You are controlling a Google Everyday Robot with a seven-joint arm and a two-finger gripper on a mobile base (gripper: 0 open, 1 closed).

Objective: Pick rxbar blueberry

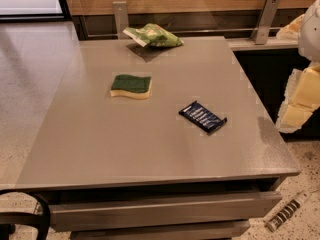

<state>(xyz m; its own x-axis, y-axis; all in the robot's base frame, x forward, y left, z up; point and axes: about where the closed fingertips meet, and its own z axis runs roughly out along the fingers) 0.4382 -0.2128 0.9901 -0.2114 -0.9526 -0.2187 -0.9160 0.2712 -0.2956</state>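
The rxbar blueberry (202, 117) is a flat dark navy bar with white lettering. It lies at an angle on the grey table (100, 144), right of the middle. My gripper (298, 101) shows as pale cream-white parts at the right edge of the view. It is off the table's right side, well right of the bar, apart from it, and holds nothing that I can see.
A green-topped yellow sponge (131, 86) lies left of centre. A green-and-white snack bag (154, 35) lies at the back edge. Two metal brackets (265, 19) stand behind the table. A black curved frame (25, 219) is at the bottom left. A power strip (287, 211) lies on the floor at the bottom right.
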